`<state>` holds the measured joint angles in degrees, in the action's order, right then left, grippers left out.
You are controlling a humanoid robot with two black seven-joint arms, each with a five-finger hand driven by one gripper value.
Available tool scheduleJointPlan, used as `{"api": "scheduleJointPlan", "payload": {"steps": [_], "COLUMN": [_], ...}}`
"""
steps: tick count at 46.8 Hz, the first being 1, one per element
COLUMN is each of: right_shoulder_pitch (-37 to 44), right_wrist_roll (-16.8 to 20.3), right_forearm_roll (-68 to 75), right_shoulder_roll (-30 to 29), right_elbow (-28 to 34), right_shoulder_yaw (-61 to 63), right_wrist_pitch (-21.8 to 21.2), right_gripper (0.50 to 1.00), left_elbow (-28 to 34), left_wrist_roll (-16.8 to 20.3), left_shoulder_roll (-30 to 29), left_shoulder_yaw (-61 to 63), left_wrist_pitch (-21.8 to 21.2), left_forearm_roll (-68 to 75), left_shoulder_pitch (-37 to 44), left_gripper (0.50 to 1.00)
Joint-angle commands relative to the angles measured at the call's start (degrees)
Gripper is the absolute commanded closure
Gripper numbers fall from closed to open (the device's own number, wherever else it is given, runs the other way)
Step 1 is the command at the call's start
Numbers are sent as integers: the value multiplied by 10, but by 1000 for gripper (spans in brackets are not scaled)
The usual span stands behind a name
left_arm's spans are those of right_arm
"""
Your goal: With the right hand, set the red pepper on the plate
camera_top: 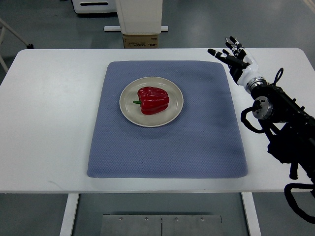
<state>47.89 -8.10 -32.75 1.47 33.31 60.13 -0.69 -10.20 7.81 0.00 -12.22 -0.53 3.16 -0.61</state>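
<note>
**Now: pepper on the plate, right hand clear of it**

The red pepper (153,100) lies on the beige plate (129,111), slightly above the plate's middle, its green stem pointing toward 9 o'clock. The plate sits on a blue-grey mat (197,142), in the mat's upper half, and the mat covers the middle of a white table (54,123). The right hand (232,57) hovers at about 2 o'clock from the plate, over the mat's far right corner, well apart from the pepper. Its fingers (216,53) are spread and hold nothing. The dark arm runs off toward 4 o'clock.
</note>
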Motion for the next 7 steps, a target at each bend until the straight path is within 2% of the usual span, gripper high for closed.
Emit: {"api": "scheduleJointPlan", "payload": {"steps": [1, 7], "right_shoulder_pitch": [-6, -14], "right_wrist_roll": [-2, -3], "right_forearm_roll": [1, 1], "right_shoulder_roll": [-1, -2], "right_elbow": [0, 0], "right_shoulder_yaw": [0, 0], "right_wrist_pitch": [1, 0], "right_gripper": [500, 500], "left_elbow": [0, 0], "left_wrist_roll": [0, 0], "left_shoulder_roll": [0, 0], "left_shoulder_yaw": [0, 0], "left_wrist_pitch": [0, 0], "left_forearm_roll": [0, 0], "left_shoulder_pitch": [0, 0], "left_gripper": [500, 500]}}
